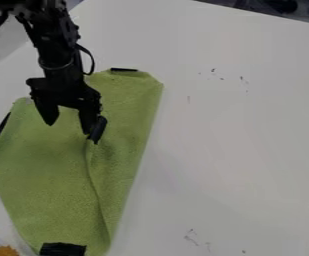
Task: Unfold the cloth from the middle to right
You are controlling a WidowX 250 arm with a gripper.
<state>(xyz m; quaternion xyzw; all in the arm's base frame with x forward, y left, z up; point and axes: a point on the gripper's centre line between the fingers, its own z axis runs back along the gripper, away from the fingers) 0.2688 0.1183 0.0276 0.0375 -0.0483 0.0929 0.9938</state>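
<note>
One green cloth (46, 165) on a white table (240, 150), lying from 7 to 11 o'clock of the camera view, partly folded. Clock hours taken from the view's centre, 12 at the top edge

Black WidowX arm (46, 40) enters at 11 o'clock, a thin cable (91, 62) looping off its side toward 12. Black two-finger gripper (70, 126) hangs over the cloth's upper part, between 9 and 10 o'clock, pointing down toward 6. Claw apart: a wide gap between the two fingers, green fabric visible through it

Black strip (98, 130) at 9 o'clock, partway out, right by the fingertip nearer the centre; cannot tell whether they touch. From about there a crease (93, 185) runs down toward half past 6, with a narrower band of cloth on its 3 o'clock side

Three more black patches on the cloth: one at its top edge (124, 69), 11 o'clock; one on its outer edge (2, 125), 9 o'clock; one at its bottom end (62, 249), 7 o'clock

Small dark marks (213, 70) on the tabletop at 1 to 2 o'clock, fainter ones (191, 238) between 5 and 6. Orange object (6, 251) at half past 7, near the cloth, cut by the view's edge
</note>
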